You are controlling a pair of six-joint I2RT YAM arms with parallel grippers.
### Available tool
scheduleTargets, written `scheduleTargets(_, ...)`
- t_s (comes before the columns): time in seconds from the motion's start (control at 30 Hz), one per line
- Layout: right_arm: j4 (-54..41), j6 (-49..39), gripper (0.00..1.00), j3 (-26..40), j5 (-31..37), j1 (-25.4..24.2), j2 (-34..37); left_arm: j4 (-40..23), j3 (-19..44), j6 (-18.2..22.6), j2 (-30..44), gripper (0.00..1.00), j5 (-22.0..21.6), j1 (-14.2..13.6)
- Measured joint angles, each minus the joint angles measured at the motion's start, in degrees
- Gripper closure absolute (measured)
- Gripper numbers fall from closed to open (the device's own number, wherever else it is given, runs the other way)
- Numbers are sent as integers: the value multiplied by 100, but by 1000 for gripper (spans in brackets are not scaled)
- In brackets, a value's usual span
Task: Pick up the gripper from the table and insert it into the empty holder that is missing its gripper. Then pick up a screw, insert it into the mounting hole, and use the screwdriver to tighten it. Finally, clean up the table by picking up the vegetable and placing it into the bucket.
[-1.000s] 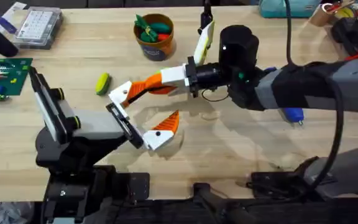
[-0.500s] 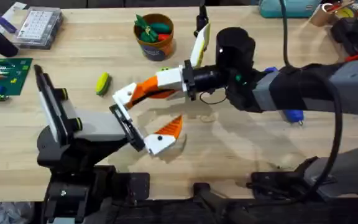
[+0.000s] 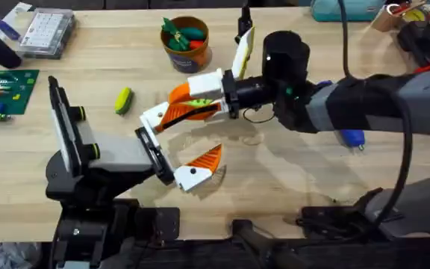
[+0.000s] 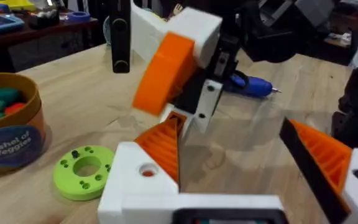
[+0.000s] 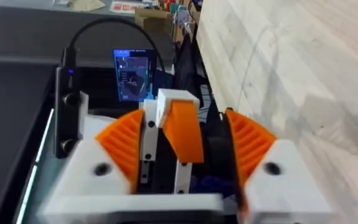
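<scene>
One bucket (image 3: 186,43) at twelve o'clock on the table (image 3: 290,187), one blue screwdriver (image 3: 351,137) toward three o'clock, one green-yellow toy vegetable toward ten, one clear parts box (image 3: 45,32) and one green circuit board (image 3: 3,91) at the ten o'clock corner

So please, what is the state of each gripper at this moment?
Left gripper: open, holding nothing.
Right gripper: letting go of the gripper, the orange ribbed finger with its white plate.
</scene>
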Motion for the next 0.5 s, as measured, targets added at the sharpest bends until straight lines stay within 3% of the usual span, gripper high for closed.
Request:
scheduleTargets(0.03,1,-6,136,0,-16,-42,0,1,0,1,1,15,0,0)
scheduleTargets(0.13,-10,-8,21,0,-86,-192,1,-1,0,1,2,15,0,0)
scheduleTargets(0.5,-529,-246,9,0,-245,-866,1,-1,0,17,1,15,0,0)
